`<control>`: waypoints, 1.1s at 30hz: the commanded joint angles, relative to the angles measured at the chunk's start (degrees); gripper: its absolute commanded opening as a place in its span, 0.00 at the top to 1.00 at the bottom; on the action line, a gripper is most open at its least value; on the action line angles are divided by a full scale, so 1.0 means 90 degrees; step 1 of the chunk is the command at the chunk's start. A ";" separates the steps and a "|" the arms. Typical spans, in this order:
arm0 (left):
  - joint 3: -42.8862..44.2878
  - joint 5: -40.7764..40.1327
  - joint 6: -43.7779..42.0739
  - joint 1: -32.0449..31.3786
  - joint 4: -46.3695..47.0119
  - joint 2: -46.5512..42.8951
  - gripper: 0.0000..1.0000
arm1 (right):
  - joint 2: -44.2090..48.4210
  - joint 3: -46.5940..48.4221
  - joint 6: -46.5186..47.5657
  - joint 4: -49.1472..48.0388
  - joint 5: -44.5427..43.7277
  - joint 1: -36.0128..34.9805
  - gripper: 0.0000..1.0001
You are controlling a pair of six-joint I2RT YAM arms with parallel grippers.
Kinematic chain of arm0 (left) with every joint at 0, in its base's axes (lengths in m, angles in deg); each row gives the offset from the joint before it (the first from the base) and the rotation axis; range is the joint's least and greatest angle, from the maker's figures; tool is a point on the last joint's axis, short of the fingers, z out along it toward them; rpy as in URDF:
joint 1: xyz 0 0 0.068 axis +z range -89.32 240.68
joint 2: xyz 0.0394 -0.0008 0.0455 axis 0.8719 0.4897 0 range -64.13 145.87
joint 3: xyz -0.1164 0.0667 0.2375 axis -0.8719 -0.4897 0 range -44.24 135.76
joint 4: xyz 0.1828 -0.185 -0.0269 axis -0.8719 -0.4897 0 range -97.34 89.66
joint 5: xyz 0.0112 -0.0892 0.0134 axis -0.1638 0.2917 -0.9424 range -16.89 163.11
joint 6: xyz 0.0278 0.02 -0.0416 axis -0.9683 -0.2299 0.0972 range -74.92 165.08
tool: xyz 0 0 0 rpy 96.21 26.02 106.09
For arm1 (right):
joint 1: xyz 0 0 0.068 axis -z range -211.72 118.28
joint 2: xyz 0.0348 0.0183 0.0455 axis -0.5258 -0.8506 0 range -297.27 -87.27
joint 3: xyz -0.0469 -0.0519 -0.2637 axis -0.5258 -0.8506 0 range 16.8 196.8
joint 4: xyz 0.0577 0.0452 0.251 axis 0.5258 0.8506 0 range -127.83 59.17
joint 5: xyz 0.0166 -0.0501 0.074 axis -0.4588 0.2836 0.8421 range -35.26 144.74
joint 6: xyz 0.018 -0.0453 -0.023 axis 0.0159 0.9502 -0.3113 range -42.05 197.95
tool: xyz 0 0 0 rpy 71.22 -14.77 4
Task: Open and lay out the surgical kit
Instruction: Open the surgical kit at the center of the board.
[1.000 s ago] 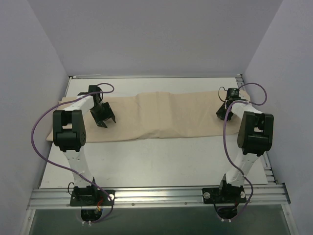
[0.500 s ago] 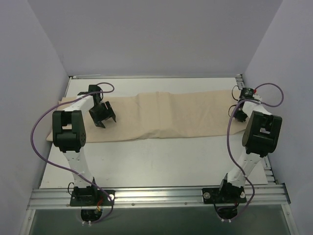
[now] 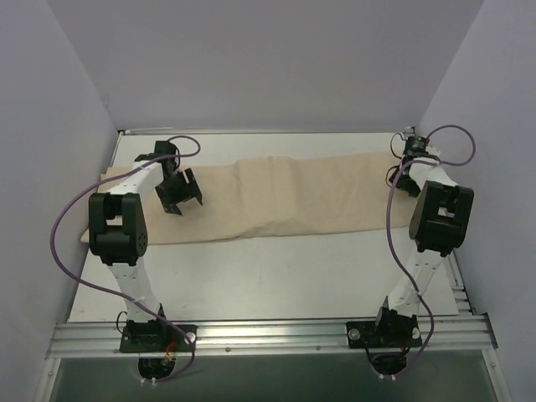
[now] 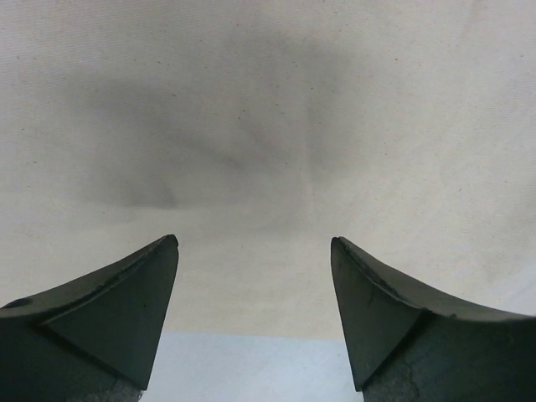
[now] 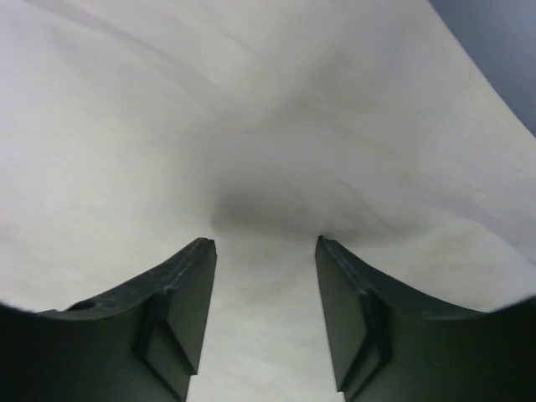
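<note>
Left arm: rose from its base, elbow bent high, forearm reaching forward. The left gripper (image 3: 177, 195) tipped down over the left part of the cloth wrap (image 3: 293, 197). Claw released, jaws spread wide. In the wrist view both fingers (image 4: 109, 310) stood apart with nothing between them. Cloth lay just below and ahead of the tips, with a strip of bare table showing on the near side.

Right arm: stretched forward along the table's right edge. The right gripper (image 3: 400, 180) sat at the wrap's far right end, half hidden behind its own forearm in the overhead view. Its fingers (image 5: 180, 310) were parted, less wide than the left pair. Nothing looked pinched. A soft rumple with a dark shadow lay just ahead of the tips.

Wrap: beige, creased, a long band running from one claw to the other. Its left end spread out past the left claw, and a fold ridge lay between the claws, nearer the left one.

Around: white table (image 3: 268, 276), pale walls (image 3: 268, 67) close beyond and outside each claw. Purple cables (image 3: 63, 226) looped off both wrists. A metal rail (image 3: 268, 335) ran at the bases, well behind.
</note>
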 commanded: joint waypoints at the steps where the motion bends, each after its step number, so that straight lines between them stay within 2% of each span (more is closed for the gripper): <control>1: 0.0329 -0.0222 -0.0109 -0.0098 -0.0046 -0.0464 0.17 | 0.0018 0.0694 -0.0126 0.0295 -0.0012 -0.0414 0.47; 4: 0.0310 -0.0193 -0.0236 -0.0186 0.0150 -0.0562 0.14 | -0.0050 0.0958 -0.0439 -0.0006 0.0505 -0.0697 0.39; 6: 0.0319 -0.0077 -0.0343 -0.0235 0.0248 -0.0640 0.11 | -0.0148 0.1124 -0.0673 -0.0347 0.1256 -0.1029 0.37; 10: 0.0319 0.0371 -0.0558 -0.0235 0.0442 -0.0787 0.04 | -0.0274 0.1260 -0.0713 -0.1266 0.2497 -0.1596 0.35; 11: 0.0377 0.0441 -0.0645 -0.0245 0.0414 -0.0787 0.06 | -0.0362 0.1387 -0.0713 -0.1316 0.2586 -0.1780 0.34; 16: 0.0563 0.0802 -0.0754 -0.0245 0.0375 -0.0768 0.06 | -0.1572 0.3066 -0.1229 -0.0204 0.1642 -0.2153 0.43; 20: 0.0671 0.0930 -0.0832 -0.0255 0.0277 -0.0757 0.06 | -0.1974 0.3779 -0.1718 0.0304 0.0372 -0.2377 0.41; 24: 0.0612 0.0871 -0.0783 -0.0255 0.0365 -0.0865 0.02 | -0.2588 0.4853 -0.2089 0.1609 -0.0878 -0.2505 0.43; 25: 0.0564 0.0872 -0.0754 -0.0264 0.0394 -0.0875 0.00 | -0.2667 0.4981 -0.2158 0.1749 -0.1025 -0.2505 0.44; 26: 0.0554 0.0862 -0.0744 -0.0255 0.0385 -0.0865 0.06 | -0.2716 0.5040 -0.2207 0.1808 -0.1230 -0.2505 0.45; 28: 0.0486 0.0881 -0.0715 -0.0255 0.0433 -0.0836 0.07 | -0.2678 0.4914 -0.2266 0.1731 -0.1358 -0.2514 0.48; 33: 0.0437 0.0959 -0.0676 -0.0255 0.0482 -0.0748 0.09 | -0.2785 0.4835 -0.2236 0.1711 -0.1613 -0.2505 0.51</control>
